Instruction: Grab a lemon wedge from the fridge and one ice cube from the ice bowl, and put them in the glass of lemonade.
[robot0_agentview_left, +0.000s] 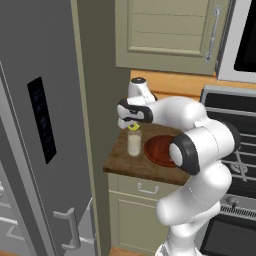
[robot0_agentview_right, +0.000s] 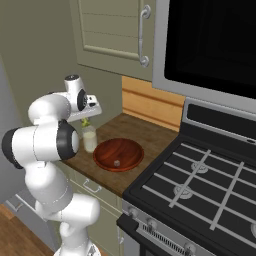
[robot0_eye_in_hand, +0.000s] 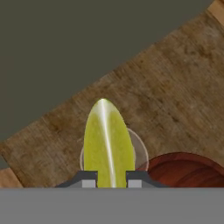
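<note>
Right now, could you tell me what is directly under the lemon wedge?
The glass of lemonade stands under the wedge, which the end effector holds above it. In the hand view the wedge covers most of the glass mouth, so only the rim shows.

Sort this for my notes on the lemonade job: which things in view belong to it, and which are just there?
Part of the job:
lemon wedge, held in the gripper over the glass
glass of lemonade
ice bowl

Just there:
fridge
stove
wall cabinet
counter drawer
</note>
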